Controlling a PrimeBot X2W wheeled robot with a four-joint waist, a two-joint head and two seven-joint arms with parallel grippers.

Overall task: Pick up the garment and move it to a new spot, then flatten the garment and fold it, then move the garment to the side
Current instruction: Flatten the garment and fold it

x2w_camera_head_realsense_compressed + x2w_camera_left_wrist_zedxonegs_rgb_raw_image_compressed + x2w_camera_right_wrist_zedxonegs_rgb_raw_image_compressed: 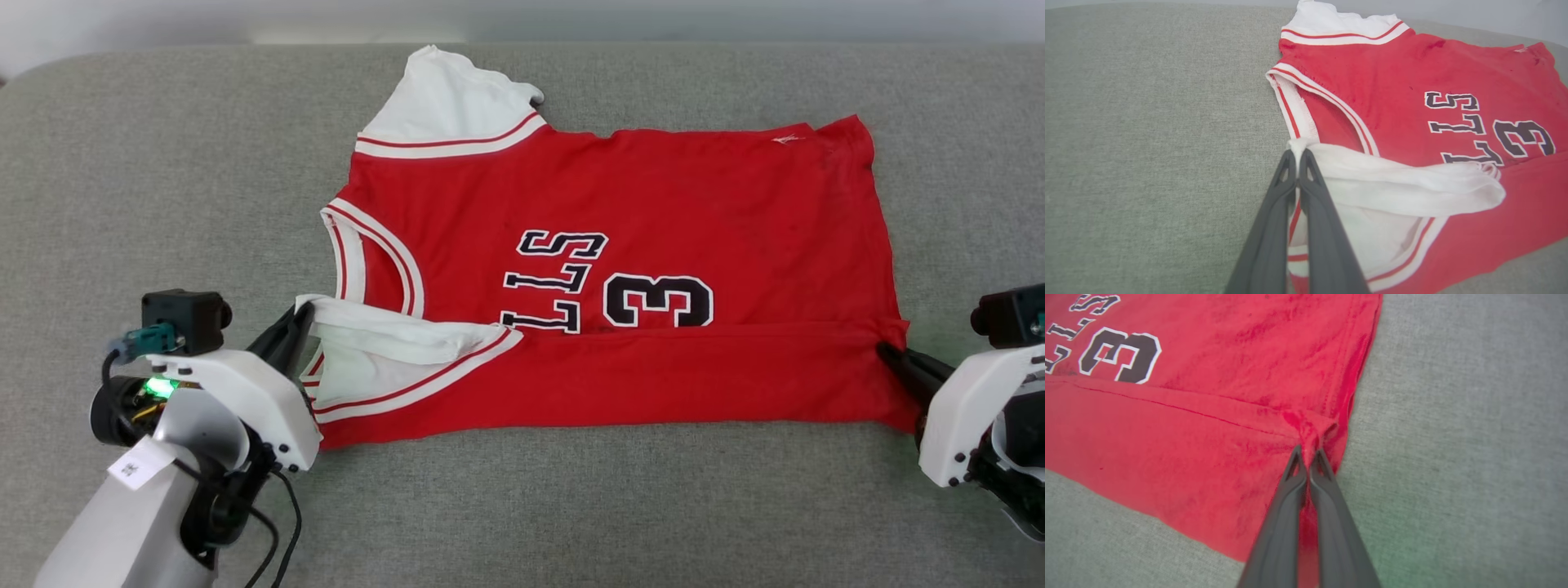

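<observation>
Nearest, two pale forearms angle inward, the left gripper (pixel 1298 154) pinching the bunched white sleeve (pixel 1392 183) and the right gripper (pixel 1308 452) nipping the hem corner of the soft red garment (pixel 669 188), its near edge folded over, hiding part of the lettering, on coarse grey upholstery (pixel 163 180).

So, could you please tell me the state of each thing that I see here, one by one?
Red jersey, lying front up on the grey cushion, near long edge folded over the lettering.
Near white sleeve, folded onto the front, pinched.
Far white sleeve, laid out, unfolded.
Left gripper, shut on the near sleeve.
Right gripper, shut on the jersey's hem corner.
</observation>
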